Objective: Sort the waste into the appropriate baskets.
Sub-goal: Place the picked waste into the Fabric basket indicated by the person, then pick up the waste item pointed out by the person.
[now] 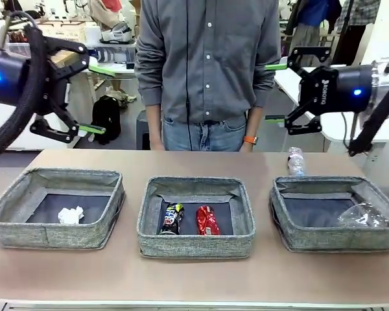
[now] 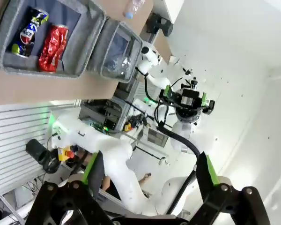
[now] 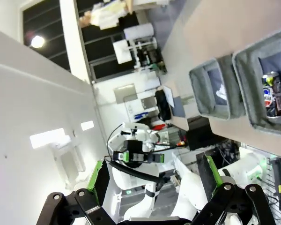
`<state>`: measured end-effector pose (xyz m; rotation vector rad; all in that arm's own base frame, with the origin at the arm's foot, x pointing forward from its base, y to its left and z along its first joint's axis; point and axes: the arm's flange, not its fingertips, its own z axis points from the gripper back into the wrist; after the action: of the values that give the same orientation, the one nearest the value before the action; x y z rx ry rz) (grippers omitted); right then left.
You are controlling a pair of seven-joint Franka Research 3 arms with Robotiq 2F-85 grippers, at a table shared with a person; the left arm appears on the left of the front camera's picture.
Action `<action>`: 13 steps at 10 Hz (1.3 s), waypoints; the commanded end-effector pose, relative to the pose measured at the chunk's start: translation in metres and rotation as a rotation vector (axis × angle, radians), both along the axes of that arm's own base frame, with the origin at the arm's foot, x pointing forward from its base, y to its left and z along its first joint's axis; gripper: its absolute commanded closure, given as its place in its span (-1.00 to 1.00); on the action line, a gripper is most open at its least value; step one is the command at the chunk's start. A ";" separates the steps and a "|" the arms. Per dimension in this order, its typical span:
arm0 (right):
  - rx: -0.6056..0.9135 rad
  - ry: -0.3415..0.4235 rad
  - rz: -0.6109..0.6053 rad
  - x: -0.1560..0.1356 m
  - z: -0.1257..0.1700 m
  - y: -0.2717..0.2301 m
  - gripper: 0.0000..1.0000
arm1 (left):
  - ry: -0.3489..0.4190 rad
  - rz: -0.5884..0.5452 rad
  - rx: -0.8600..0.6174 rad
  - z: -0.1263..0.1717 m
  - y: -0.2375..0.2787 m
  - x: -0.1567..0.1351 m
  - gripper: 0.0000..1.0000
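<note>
1. Front view, table (image 1: 194,275): I count three grey baskets in a row on the brown top, with a person (image 1: 207,65) in a grey shirt standing behind the far edge.
2. Left basket (image 1: 26,227): one crumpled paper ball (image 1: 70,215) on its dark base.
3. Middle basket (image 1: 194,243): a dark can (image 1: 172,218) and a crushed red can (image 1: 207,220), lying side by side, close together.
4. Right basket (image 1: 305,236): a clear plastic cup (image 1: 363,216) on its side, toward the right wall.
5. Water bottle (image 1: 295,162): lying on the table just behind the right basket, outside it.
6. Left gripper (image 1: 97,97): I see it raised well above the table at the picture's left, jaws spread wide, nothing between them.
7. Right gripper (image 1: 275,92): raised at the picture's right, above the bottle's area, jaws likewise spread and empty.
8. Left wrist view: both cans (image 2: 37,37) in their basket, and the cup (image 2: 117,63) in the next one.
</note>
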<state>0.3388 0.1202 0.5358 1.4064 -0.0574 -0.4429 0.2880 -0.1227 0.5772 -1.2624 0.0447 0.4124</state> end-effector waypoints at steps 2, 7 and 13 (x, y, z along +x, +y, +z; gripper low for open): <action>-0.006 0.034 0.010 0.000 -0.003 0.010 -1.00 | -0.050 0.053 0.039 0.007 0.003 -0.003 -1.00; -0.006 0.034 0.010 0.000 -0.003 0.010 -1.00 | -0.050 0.053 0.039 0.007 0.003 -0.003 -1.00; -0.006 0.034 0.010 0.000 -0.003 0.010 -1.00 | -0.050 0.053 0.039 0.007 0.003 -0.003 -1.00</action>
<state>0.3382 0.1281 0.5310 1.3962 -0.0307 -0.4429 0.2855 -0.1186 0.5847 -1.2348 -0.0267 0.4276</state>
